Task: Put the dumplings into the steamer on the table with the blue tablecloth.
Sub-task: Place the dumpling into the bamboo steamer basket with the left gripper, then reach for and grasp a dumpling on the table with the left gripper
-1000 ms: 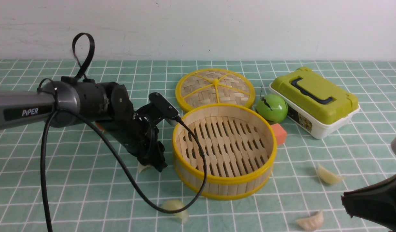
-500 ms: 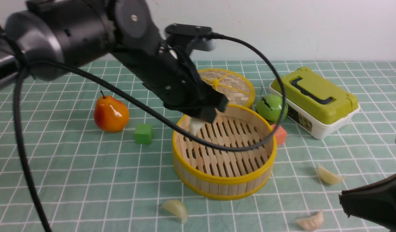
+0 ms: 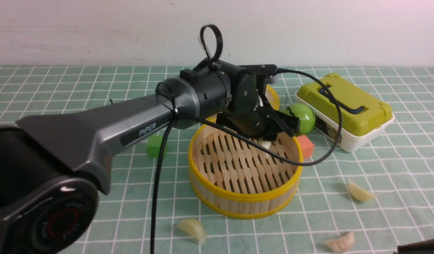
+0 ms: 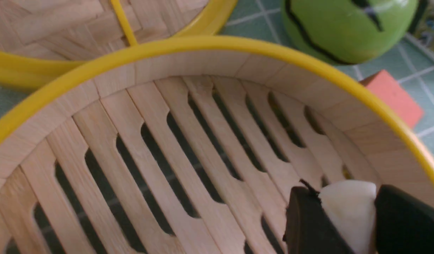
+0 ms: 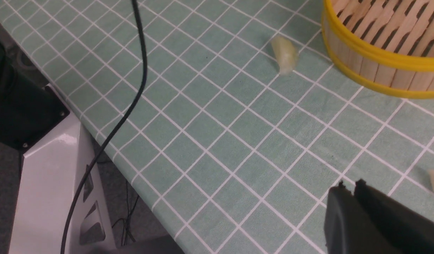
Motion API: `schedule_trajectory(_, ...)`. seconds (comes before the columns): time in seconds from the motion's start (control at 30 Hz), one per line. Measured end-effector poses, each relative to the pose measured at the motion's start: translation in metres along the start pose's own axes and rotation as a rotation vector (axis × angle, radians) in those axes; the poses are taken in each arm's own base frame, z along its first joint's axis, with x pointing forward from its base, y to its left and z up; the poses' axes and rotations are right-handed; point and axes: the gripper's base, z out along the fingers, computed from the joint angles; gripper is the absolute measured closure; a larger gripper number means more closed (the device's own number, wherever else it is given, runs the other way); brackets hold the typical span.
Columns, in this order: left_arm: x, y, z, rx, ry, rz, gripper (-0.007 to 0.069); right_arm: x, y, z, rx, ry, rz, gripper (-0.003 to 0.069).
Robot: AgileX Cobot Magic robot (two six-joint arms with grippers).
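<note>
The round bamboo steamer (image 3: 245,197) with yellow rims stands mid-table on the teal checked tablecloth (image 3: 96,88). My left gripper (image 3: 269,139) hangs inside its far right part, shut on a white dumpling (image 4: 347,208) that sits between both black fingers (image 4: 308,218), just above the slats (image 4: 188,148). Three more dumplings lie on the cloth: one in front of the steamer (image 3: 192,227), two to its right (image 3: 360,192) (image 3: 340,242). My right gripper (image 5: 350,186) hovers high over the cloth near the front right corner, shut and empty.
The woven lid (image 3: 273,98) lies behind the steamer, partly hidden by my left arm. A green apple (image 3: 303,118), an orange cube (image 3: 305,146) and a green lunch box (image 3: 344,109) sit at the right rear. A green cube (image 3: 154,146) is left of the steamer.
My left gripper lifted a dumpling from the cloth left of the steamer and carried it over the rim to the steamer's far right side. The right gripper moved almost out of the front view.
</note>
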Motion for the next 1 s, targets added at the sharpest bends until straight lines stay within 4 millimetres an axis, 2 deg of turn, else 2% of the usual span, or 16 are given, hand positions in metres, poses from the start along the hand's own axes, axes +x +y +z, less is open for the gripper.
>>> schedule_trajectory(0.07,0.005,0.003,0.014,-0.013,0.019,0.002,0.0391,0.001,0.002,-0.003,0.007,-0.007,-0.013,0.0617)
schedule_trajectory(0.13,0.007,0.004,0.017,-0.017,0.024,0.003,0.0376,0.002,0.002,-0.004,0.013,-0.009,-0.019,0.0615)
schedule_trajectory(0.2,0.008,0.005,0.020,-0.029,0.032,0.013,0.0314,0.002,0.001,-0.005,0.028,-0.011,-0.029,0.0614)
schedule_trajectory(0.23,0.008,0.005,0.019,-0.032,0.039,0.013,0.0258,0.002,0.001,-0.005,0.034,-0.014,-0.032,0.0611)
schedule_trajectory(0.27,0.008,0.005,0.019,-0.033,0.040,0.013,0.0249,0.002,0.001,-0.005,0.035,-0.015,-0.032,0.0610)
schedule_trajectory(0.3,0.006,0.004,0.013,-0.047,0.066,0.018,0.0186,0.001,0.000,-0.005,0.042,-0.024,-0.033,0.0608)
schedule_trajectory(0.37,0.000,0.002,0.002,-0.056,0.084,0.020,0.0130,0.000,0.000,-0.005,0.046,-0.032,-0.034,0.0606)
schedule_trajectory(0.43,-0.009,-0.002,-0.018,-0.072,0.117,0.028,0.0086,0.000,-0.001,-0.005,0.052,-0.042,-0.034,0.0604)
schedule_trajectory(0.5,-0.026,-0.008,-0.051,-0.087,0.127,0.056,0.0060,-0.002,-0.001,-0.005,0.060,-0.055,-0.034,0.0602)
schedule_trajectory(0.53,-0.036,-0.011,-0.071,-0.099,0.117,0.078,0.0055,-0.002,-0.002,-0.006,0.065,-0.064,-0.034,0.0601)
schedule_trajectory(0.63,-0.050,-0.012,-0.117,-0.145,0.110,0.103,0.0053,-0.005,-0.003,-0.006,0.078,-0.087,-0.034,0.0597)
schedule_trajectory(0.73,-0.056,-0.014,-0.155,-0.150,0.071,0.109,0.0055,-0.006,-0.004,-0.006,0.089,-0.106,-0.035,0.0596)
schedule_trajectory(0.77,-0.057,-0.014,-0.162,-0.149,0.063,0.109,0.0056,-0.007,-0.004,-0.006,0.092,-0.112,-0.035,0.0595)
schedule_trajectory(0.8,-0.055,-0.014,-0.181,-0.143,0.050,0.112,0.0062,-0.008,-0.005,-0.006,0.097,-0.123,-0.034,0.0594)
schedule_trajectory(0.87,-0.051,-0.012,-0.199,-0.142,0.047,0.120,0.0071,-0.009,-0.005,-0.006,0.104,-0.135,-0.034,0.0594)
schedule_trajectory(1.0,-0.029,-0.003,-0.228,-0.161,0.083,0.130,0.0094,-0.011,-0.006,-0.007,0.110,-0.156,-0.031,0.0592)
